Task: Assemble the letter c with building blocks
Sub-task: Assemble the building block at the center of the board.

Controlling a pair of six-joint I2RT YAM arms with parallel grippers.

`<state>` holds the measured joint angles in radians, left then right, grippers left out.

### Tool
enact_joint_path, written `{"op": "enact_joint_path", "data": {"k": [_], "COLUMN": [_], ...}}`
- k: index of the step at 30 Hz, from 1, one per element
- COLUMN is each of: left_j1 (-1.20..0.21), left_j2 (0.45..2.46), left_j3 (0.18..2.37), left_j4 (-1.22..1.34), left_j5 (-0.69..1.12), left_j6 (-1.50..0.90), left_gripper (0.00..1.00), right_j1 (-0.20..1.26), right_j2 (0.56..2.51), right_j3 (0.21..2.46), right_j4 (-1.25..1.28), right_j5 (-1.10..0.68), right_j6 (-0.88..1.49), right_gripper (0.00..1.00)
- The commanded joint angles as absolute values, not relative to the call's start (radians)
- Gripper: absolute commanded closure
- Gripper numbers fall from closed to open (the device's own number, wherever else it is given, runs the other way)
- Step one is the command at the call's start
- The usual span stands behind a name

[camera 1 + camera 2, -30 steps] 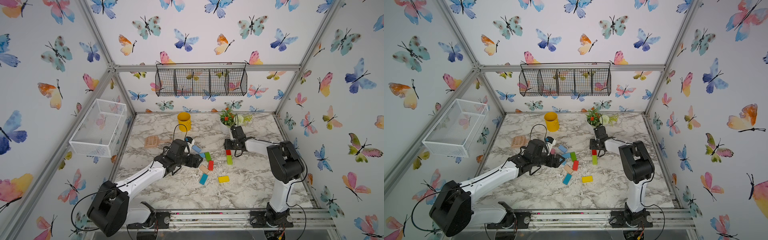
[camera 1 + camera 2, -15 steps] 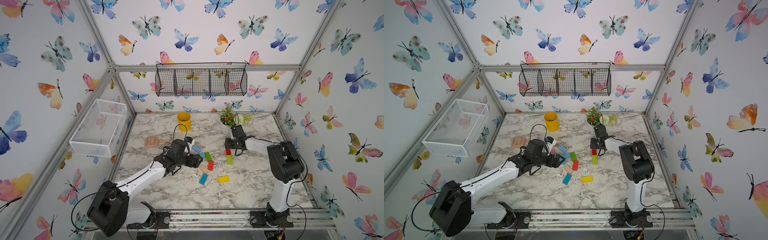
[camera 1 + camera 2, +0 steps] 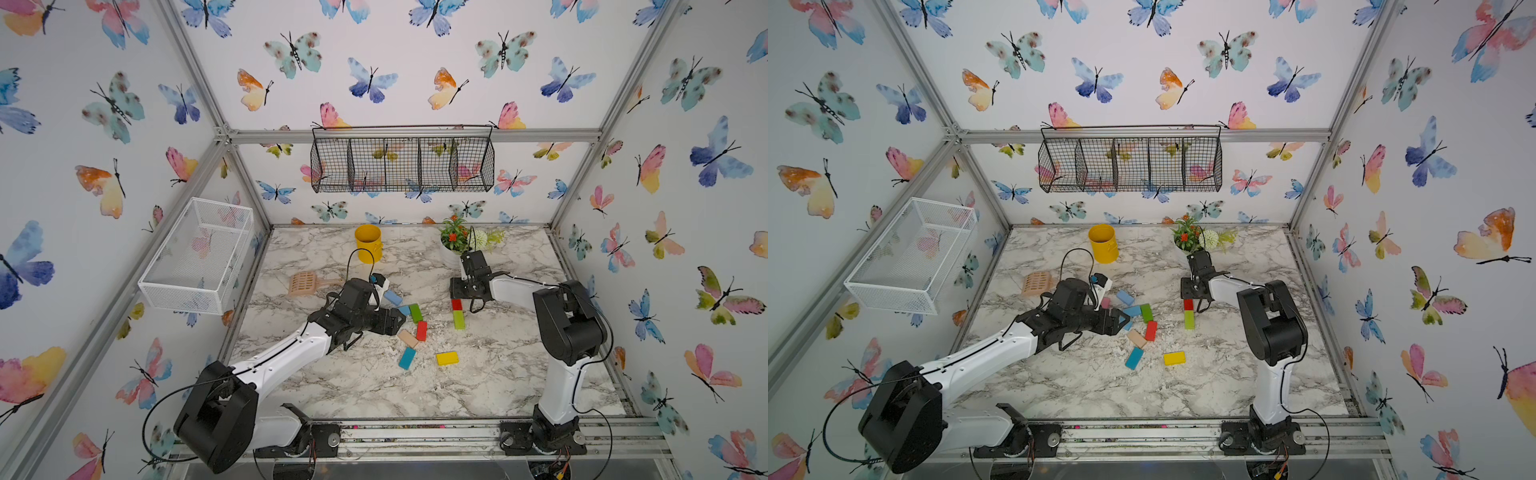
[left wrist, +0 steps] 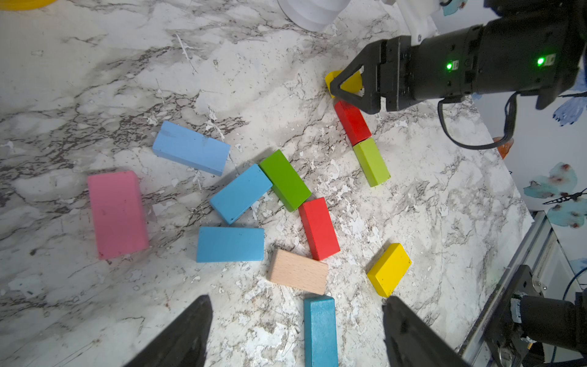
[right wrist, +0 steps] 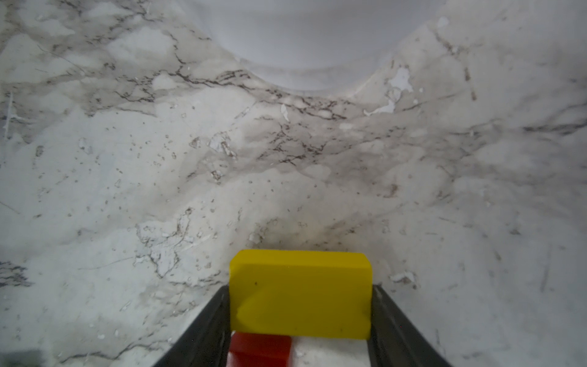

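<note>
My right gripper (image 5: 300, 289) is low on the marble, shut on a yellow block (image 5: 298, 273) that lies crosswise at the far end of a red block (image 3: 456, 304). A lime block (image 3: 459, 320) follows the red one in a straight line. In both top views the gripper (image 3: 462, 289) hides the yellow block. My left gripper (image 4: 297, 300) hangs open above the loose pile, holding nothing. Below it lie pink (image 4: 117, 214), blue (image 4: 190, 147), green (image 4: 285, 180), red (image 4: 319, 228), tan (image 4: 298, 271), yellow (image 4: 389, 269) and teal (image 4: 320, 330) blocks.
A yellow cup (image 3: 368, 243) and a white flower pot (image 3: 455, 245) stand at the back of the table, the pot just behind my right gripper. A tan slotted scoop (image 3: 302, 284) lies at the left. A white mesh basket (image 3: 195, 257) and a black wire basket (image 3: 401, 164) hang on the walls.
</note>
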<state>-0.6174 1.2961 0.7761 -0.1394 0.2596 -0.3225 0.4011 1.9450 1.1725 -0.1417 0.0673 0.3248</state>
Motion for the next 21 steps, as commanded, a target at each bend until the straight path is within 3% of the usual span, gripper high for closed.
{"op": "enact_joint_path", "data": {"k": [1, 21], "left_j1": [-0.626, -0.626], "left_j2": [1.297, 1.307], "left_j3": [0.803, 0.808], "left_j4": [-0.157, -0.159], "left_j5": [0.258, 0.264], "left_j6": [-0.319, -0.317], "left_gripper": [0.15, 0.15], "right_j1": [0.410, 0.422], "right_j2": [1.966, 1.963], "right_j3": [1.192, 1.183], "right_j4": [-0.166, -0.170], "right_j5": [0.066, 0.071], "right_j6": [0.314, 0.321], "right_gripper": [0.37, 0.37]}}
